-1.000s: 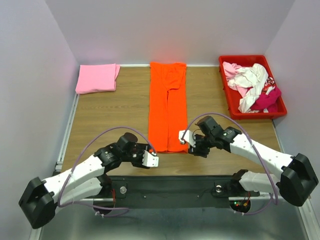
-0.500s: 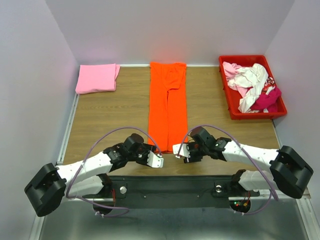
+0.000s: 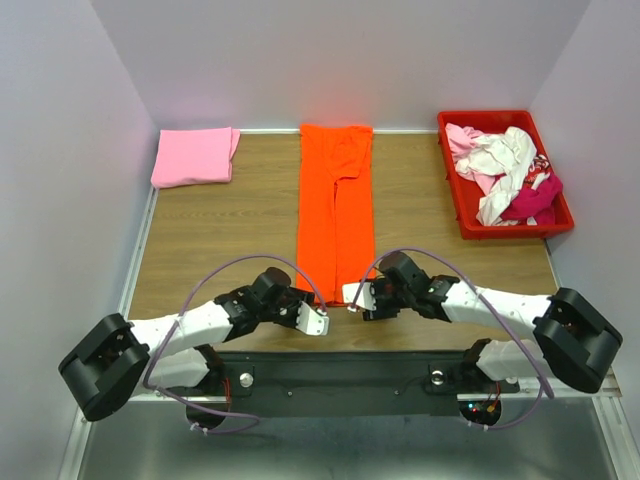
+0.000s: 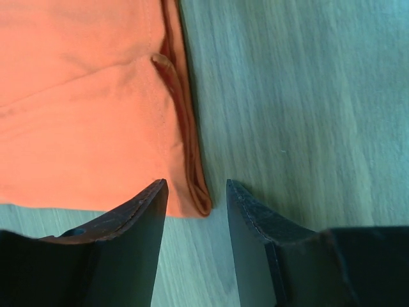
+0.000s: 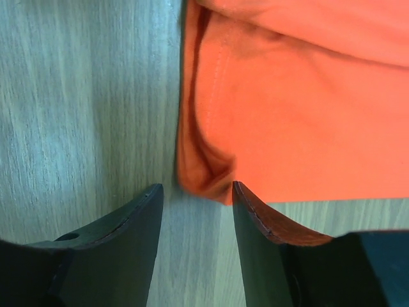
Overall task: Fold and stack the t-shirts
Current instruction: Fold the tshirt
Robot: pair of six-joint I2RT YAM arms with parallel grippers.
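Step in hand is looking like the crosswise fold. Orange shirt (image 3: 335, 210) is lying as a long strip down the worktop (image 3: 220, 230). Left gripper (image 4: 197, 185) and right gripper (image 5: 197, 187) are straddling its near corners, jaws half apart, nothing pinched. Next move: pinching both corners evenly.

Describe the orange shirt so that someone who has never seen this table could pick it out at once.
On the wooden table, a red crate of jumbled clothes sits far right and a folded pink shirt far left. Between them the orange t-shirt runs from the far edge towards the near edge. It alone is bright orange, laid out as a long narrow strip.
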